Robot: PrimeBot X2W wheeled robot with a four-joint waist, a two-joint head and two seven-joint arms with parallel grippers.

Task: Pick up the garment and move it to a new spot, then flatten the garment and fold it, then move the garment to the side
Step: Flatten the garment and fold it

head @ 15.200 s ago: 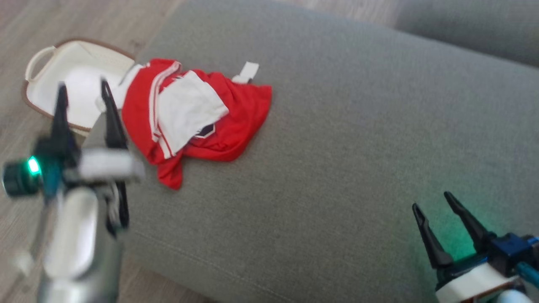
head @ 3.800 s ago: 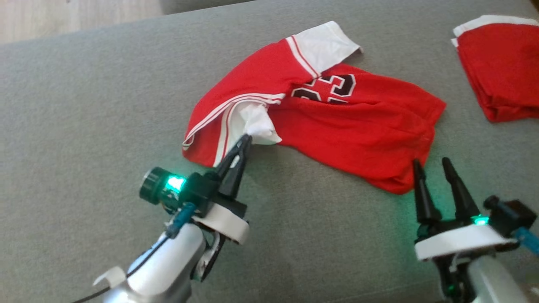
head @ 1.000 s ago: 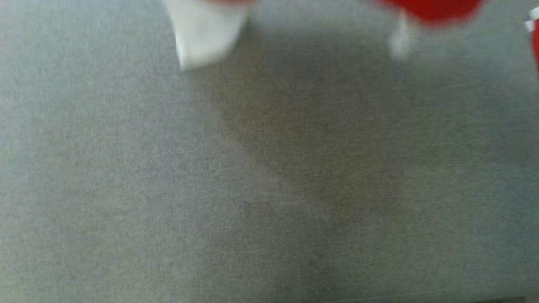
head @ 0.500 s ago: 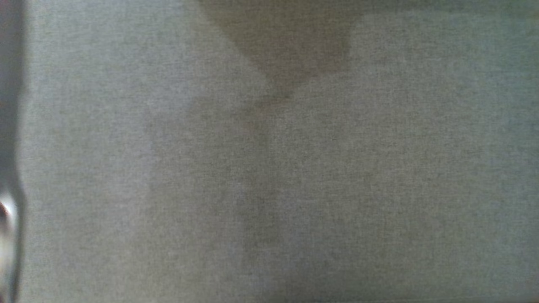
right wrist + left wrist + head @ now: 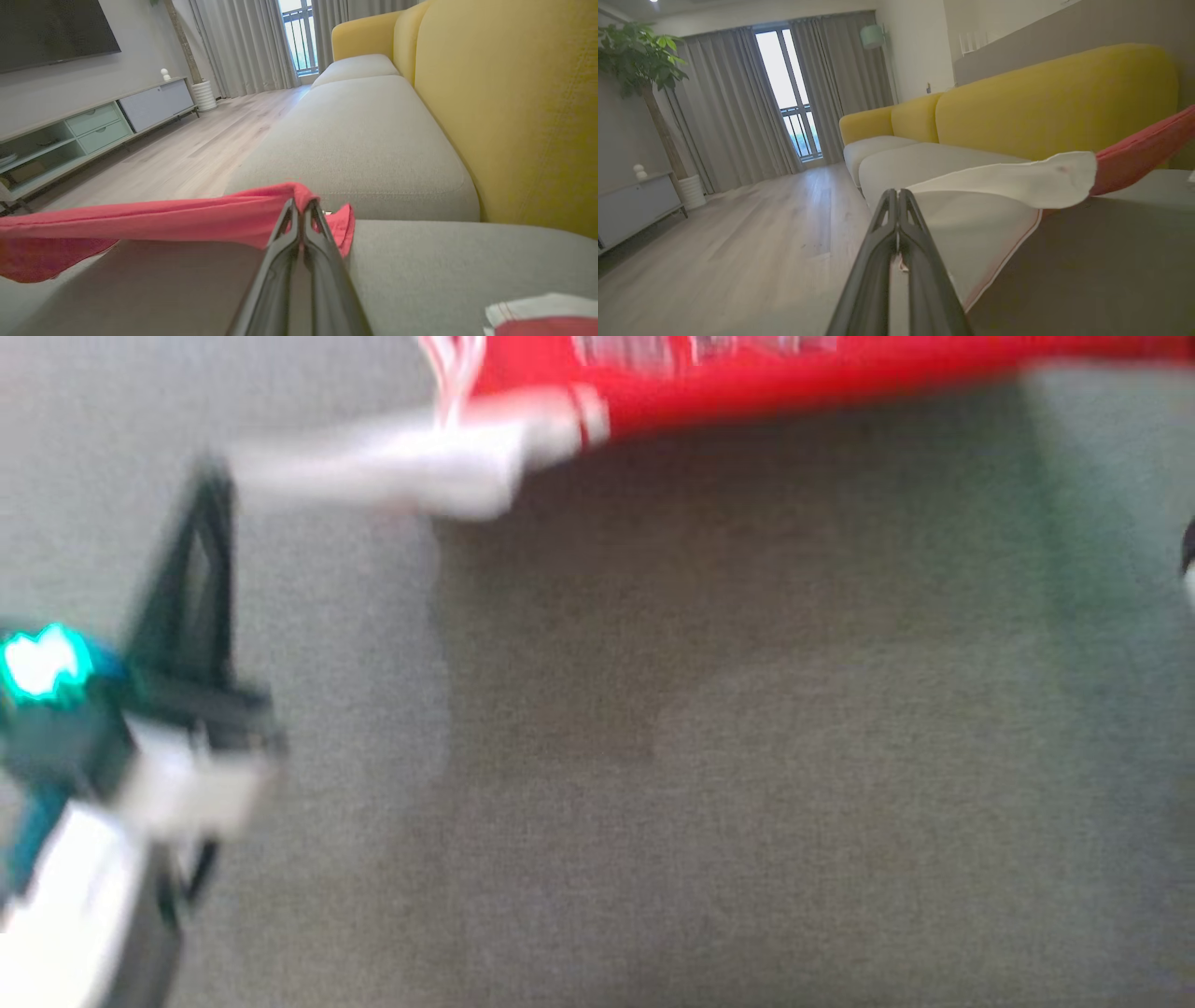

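The left gripper (image 5: 897, 200), clamped on white trim, and the right gripper (image 5: 302, 207), clamped on a red edge, hold the garment (image 5: 803, 387) stretched above the grey sofa seat (image 5: 747, 784), so lowering both together, evenly taut, should lay it flat.

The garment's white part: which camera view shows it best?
The left wrist view: the white part is sharp there, stretched from the shut left claw. The head view blurs it. The right wrist view shows the garment's red cloth.

Head view: straight down, close over the grey seat (image 5: 747, 756). Both wrist views: low along that seat, toward the window (image 5: 784, 93). Shared: yellow backrest (image 5: 514, 116), garment (image 5: 1134, 154).
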